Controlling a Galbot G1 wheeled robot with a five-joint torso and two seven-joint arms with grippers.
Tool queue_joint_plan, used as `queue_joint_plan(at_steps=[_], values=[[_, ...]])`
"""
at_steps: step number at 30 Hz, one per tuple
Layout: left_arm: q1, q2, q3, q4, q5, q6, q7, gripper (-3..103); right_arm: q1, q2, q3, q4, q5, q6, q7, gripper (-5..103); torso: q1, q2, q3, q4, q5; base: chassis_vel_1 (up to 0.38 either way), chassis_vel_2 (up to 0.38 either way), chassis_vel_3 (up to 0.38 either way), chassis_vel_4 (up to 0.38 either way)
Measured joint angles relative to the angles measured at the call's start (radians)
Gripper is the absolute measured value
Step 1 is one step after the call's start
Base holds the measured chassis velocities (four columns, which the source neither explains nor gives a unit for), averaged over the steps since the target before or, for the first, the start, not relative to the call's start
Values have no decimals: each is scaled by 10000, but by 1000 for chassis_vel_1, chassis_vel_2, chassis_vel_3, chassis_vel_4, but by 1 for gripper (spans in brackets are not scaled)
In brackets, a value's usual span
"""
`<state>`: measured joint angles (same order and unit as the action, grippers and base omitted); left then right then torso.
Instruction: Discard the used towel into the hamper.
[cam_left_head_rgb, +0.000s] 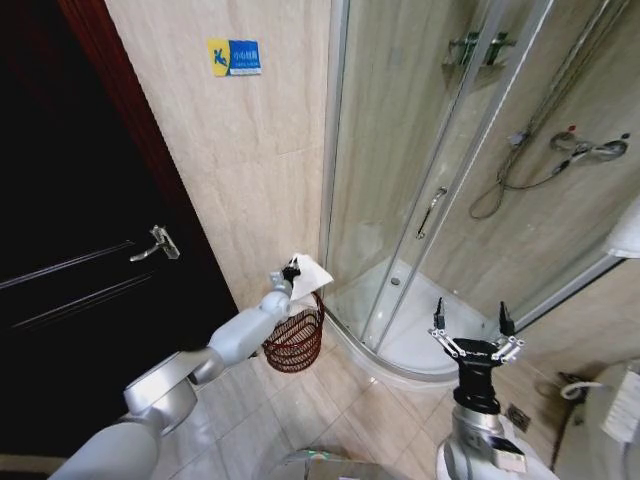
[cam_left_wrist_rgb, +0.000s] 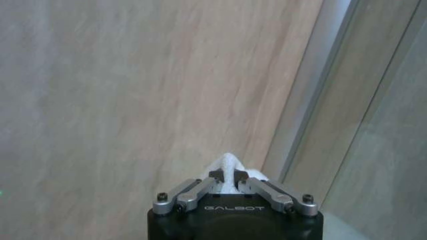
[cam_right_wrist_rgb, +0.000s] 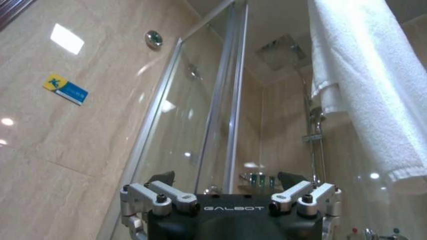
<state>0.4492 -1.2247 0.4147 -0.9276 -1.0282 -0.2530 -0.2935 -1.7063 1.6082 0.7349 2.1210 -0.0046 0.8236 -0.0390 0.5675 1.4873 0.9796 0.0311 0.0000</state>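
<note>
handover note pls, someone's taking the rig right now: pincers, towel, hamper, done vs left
Left pincer: shut on the white towel, held above the hamper's rim, close to the wall.
Right pincer: open, nothing in it, raised near the shower door.
Hamper: on the floor between the wall and the shower tray.
Done: towel picked up and brought over the hamper.
Left: release the towel into the hamper.

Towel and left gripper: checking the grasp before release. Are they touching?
Touching. In the left wrist view, the left gripper is closed on the white towel.

A tiled bathroom: glass shower cabin (cam_left_head_rgb: 420, 200), shower hose (cam_left_head_rgb: 520, 170), hanging white towel (cam_right_wrist_rgb: 360, 85)
</note>
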Motion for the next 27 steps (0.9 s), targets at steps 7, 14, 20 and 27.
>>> queue_joint_plan(at_steps=[7, 14, 20, 27], values=[[639, 187, -48, 255, 309, -18, 133, 7, -133, 0, -7, 105, -19, -4, -38, 100, 0, 0, -1, 1, -1, 0, 0, 0, 0], [1178, 173, -216, 349, 728, -80, 262, 7, -204, 0, -15, 127, -56, -9, -81, 100, 0, 0, -1, -2, -1, 0, 0, 0, 0], [1508, 235, -72, 374, 1067, 106, 273, 7, -265, 0, -45, 191, -119, -9, -113, 100, -1, 0, -1, 0, -1, 0, 0, 0, 0], [1318, -266, 331, 1495, 1554, 52, 755, 7, -404, 0, -149, 328, 73, -10, -264, 100, -1, 0, -1, -2, 0, 0, 0, 0, 0]])
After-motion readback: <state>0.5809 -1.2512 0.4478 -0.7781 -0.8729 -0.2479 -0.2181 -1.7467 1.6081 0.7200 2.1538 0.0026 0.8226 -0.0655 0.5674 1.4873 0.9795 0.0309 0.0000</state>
